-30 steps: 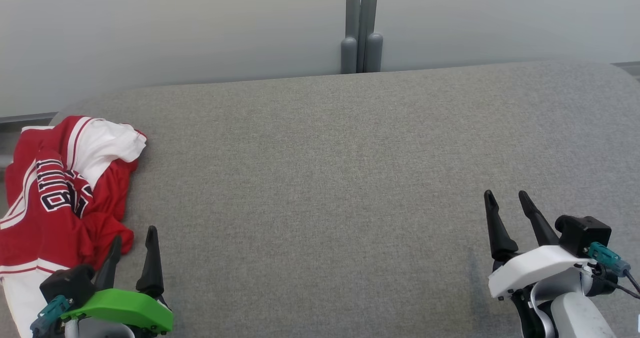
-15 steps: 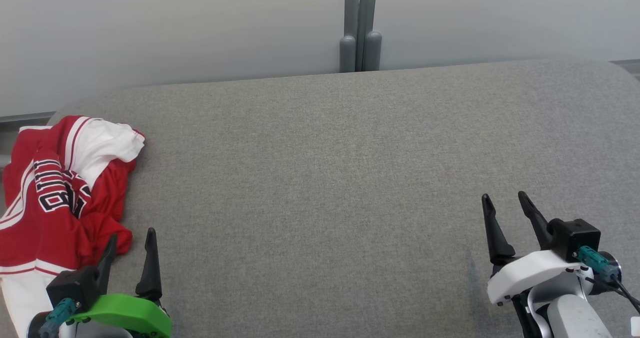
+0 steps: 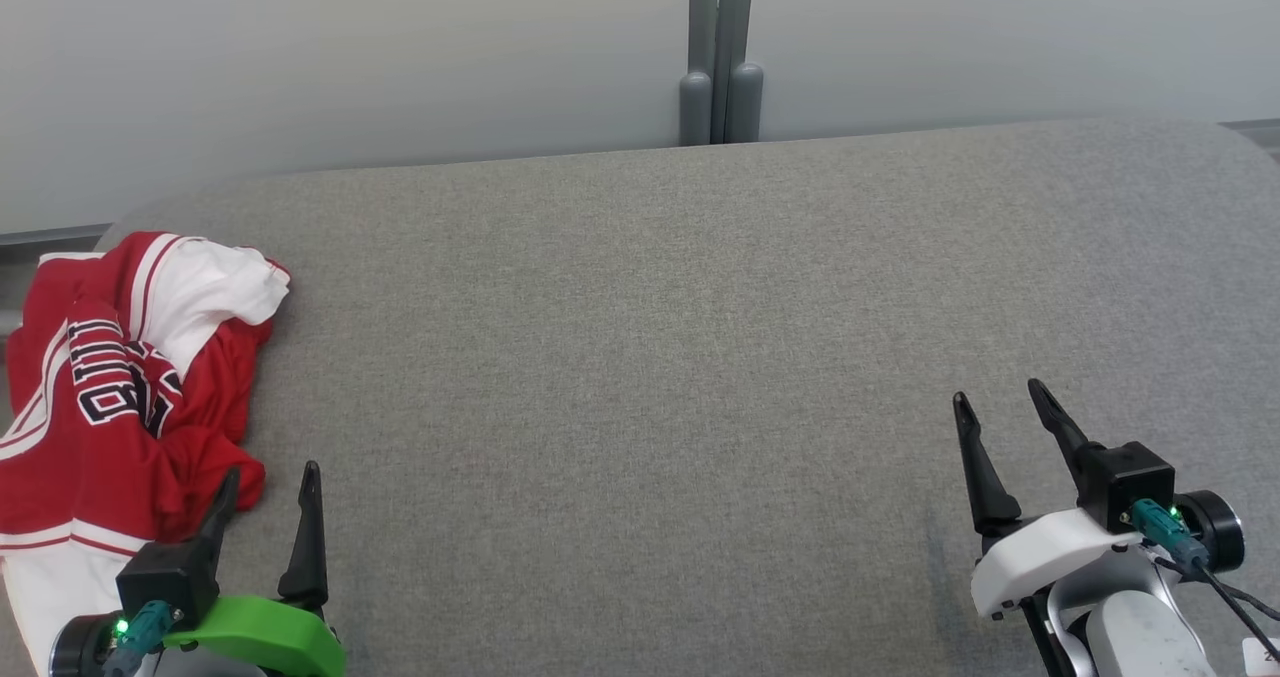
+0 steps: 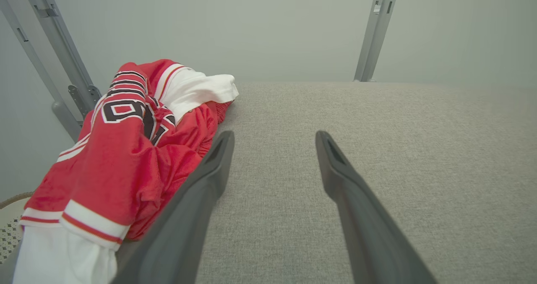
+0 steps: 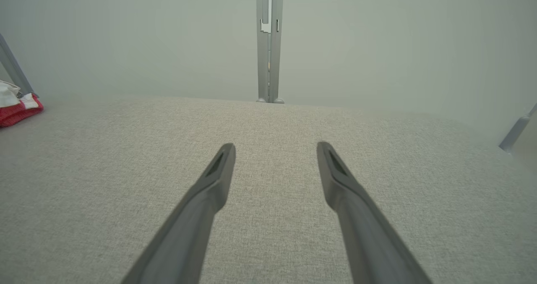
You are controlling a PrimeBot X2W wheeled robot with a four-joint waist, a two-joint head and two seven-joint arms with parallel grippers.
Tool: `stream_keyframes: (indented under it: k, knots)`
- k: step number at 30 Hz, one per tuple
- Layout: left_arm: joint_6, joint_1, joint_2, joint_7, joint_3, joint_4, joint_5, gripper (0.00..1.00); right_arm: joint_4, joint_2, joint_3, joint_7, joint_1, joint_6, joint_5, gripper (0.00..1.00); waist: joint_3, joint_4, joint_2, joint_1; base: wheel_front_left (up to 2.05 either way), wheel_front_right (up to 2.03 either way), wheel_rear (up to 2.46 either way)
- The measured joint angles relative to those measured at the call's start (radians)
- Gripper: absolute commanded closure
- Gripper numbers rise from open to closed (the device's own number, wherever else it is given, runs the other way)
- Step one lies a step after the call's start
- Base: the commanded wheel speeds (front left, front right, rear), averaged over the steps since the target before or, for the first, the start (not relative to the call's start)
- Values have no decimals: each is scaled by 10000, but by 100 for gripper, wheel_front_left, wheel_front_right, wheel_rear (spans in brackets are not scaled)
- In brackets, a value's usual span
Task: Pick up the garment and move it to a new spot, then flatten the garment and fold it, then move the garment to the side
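Garment lies on the tabletop at its left edge. Left gripper near-left, just right of the garment's near end. Right gripper near-right, well apart. Post behind the far edge, centre.

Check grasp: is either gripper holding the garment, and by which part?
Nothing is held. The left gripper stands open beside the crumpled garment; the right gripper is open above the grey surface.

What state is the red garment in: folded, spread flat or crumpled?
Crumpled: the garment lies bunched in uneven wrinkles on the gray surface, its lettering bent.
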Motion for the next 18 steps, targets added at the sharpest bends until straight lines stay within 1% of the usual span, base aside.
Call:
stream_keyframes:
  k: [7,11,18]
  knots:
    - [0,35,21,-125,23,58,485,0,21,-36,42,-127,-1,0,-523,0,0,10,0,0,0,0,0]
    - [-2,47,-23,-207,159,238,531,0,67,-36,38,-198,-1,0,-683,0,5,13,0,0,0,0,0]
    - [-2,55,-44,-328,109,508,514,0,150,-36,21,-330,-2,2,-903,0,4,30,0,0,0,0,0]
